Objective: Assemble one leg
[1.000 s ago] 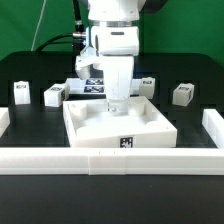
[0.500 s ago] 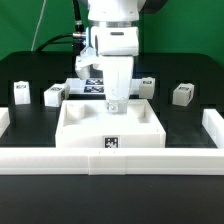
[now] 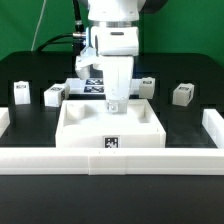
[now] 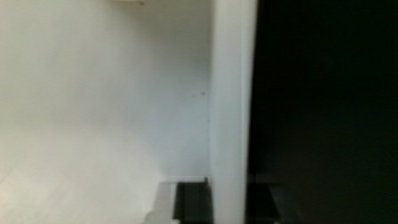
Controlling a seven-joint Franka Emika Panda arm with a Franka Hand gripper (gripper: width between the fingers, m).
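Note:
The large white tray-like panel lies square against the front rail. My gripper reaches straight down onto its far wall. In the wrist view the panel's thin white wall runs between my two dark fingers, and the gripper is shut on it. Small white legs with black-and-white markers stand on the black table: two at the exterior view's left, one behind the panel and one at the right. None is held.
A white rail runs along the table's front, with short white blocks at both ends. The marker board lies behind the arm. A green backdrop stands at the back.
One second ago the panel lay turned at an angle. It has since swung square to the front rail with the gripper on its far wall. No change in the last half second.

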